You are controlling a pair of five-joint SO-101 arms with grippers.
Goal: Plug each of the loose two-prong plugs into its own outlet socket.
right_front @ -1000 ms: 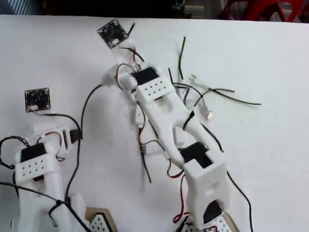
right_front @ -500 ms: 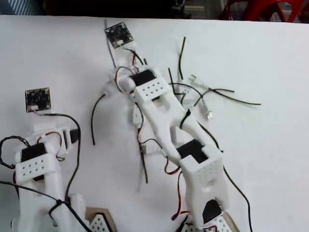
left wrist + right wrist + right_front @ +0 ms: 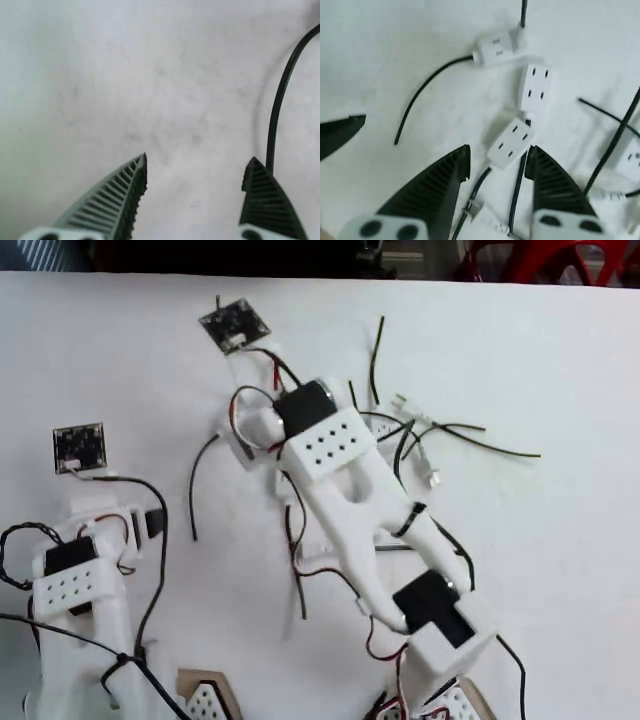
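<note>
Left gripper (image 3: 199,162) hangs wide open over bare table (image 3: 150,75), with a black cable (image 3: 280,95) beside one finger. At centre the right arm (image 3: 340,490) has swung its elbow rightward and drawn back a little. Its gripper (image 3: 498,150) now gapes, empty, over a socket (image 3: 509,142). Farther right a plug (image 3: 403,405) and a second plug (image 3: 432,478) lie loose (neither gripped), so fetching one probably comes next.
</note>
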